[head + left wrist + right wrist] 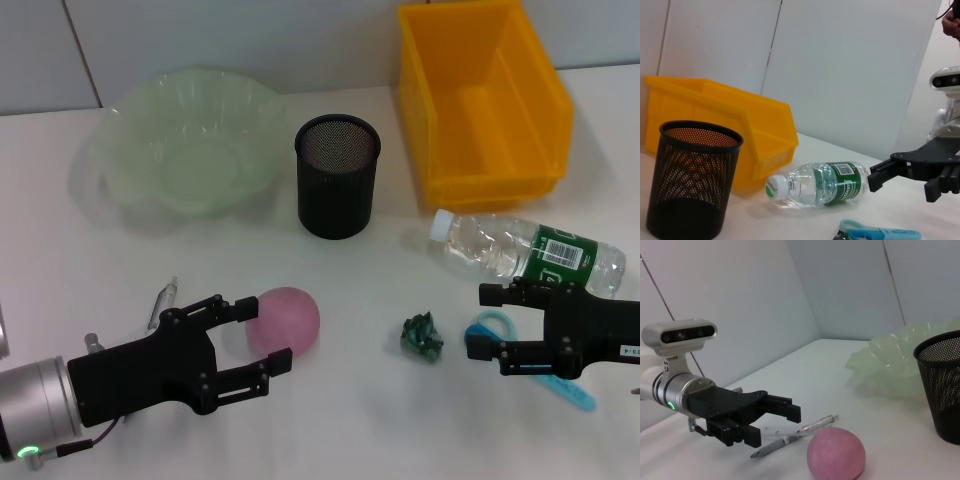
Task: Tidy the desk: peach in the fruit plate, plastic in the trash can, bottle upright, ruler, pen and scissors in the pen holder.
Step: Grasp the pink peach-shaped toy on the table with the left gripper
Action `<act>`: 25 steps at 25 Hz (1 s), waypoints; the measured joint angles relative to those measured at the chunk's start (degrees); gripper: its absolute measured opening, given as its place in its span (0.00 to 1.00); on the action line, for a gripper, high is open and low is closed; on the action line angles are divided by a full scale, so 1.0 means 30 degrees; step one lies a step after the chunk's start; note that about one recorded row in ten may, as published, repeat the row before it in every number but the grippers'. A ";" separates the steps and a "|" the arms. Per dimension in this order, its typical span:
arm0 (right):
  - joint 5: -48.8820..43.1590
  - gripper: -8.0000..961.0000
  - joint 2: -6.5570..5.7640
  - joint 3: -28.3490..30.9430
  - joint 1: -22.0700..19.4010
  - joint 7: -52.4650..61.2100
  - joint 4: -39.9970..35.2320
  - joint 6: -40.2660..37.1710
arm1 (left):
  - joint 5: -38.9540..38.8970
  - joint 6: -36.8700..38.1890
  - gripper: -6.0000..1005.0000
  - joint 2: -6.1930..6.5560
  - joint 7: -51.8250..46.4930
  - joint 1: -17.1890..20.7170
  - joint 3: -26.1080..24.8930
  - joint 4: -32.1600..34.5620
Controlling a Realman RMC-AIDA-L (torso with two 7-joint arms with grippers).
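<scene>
Yellow bin (pixel 455 175), mesh holder (pixel 338 176), green plate (pixel 190 145): nothing inside; left gripper (pixel 262 335) spread beside peach (pixel 284 321); right gripper (pixel 487 322) spread.

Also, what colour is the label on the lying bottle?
Green with white print, on the bottle; clearest in the left wrist view.

Open left gripper (pixel 782 422) beside pink peach (pixel 836 454), pen (pixel 795 436) between, near the mesh holder (pixel 940 385).
</scene>
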 joint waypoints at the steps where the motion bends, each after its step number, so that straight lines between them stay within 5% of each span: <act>1: 0.0000 0.88 0.0003 0.0000 -0.0001 0.0001 -0.0001 0.0000 | 0.0006 0.0000 0.80 0.0006 -0.0005 0.0002 0.0014 0.0000; 8: 0.0001 0.88 0.0046 0.0007 -0.0018 0.0006 0.0002 -0.0001 | 0.0021 0.0028 0.80 0.0019 0.0060 0.0026 -0.0034 -0.0001; 15: 0.0134 0.88 0.0056 0.0009 -0.0199 -0.0069 0.0002 -0.0005 | -0.0049 -0.0848 0.80 -0.0617 0.2726 0.0420 -0.0794 0.0169; 25: 0.0061 0.88 0.0087 0.0007 -0.0192 -0.0102 0.0002 -0.0014 | -0.0713 -0.3818 0.79 -0.0787 0.3661 -0.0961 0.0978 -0.0004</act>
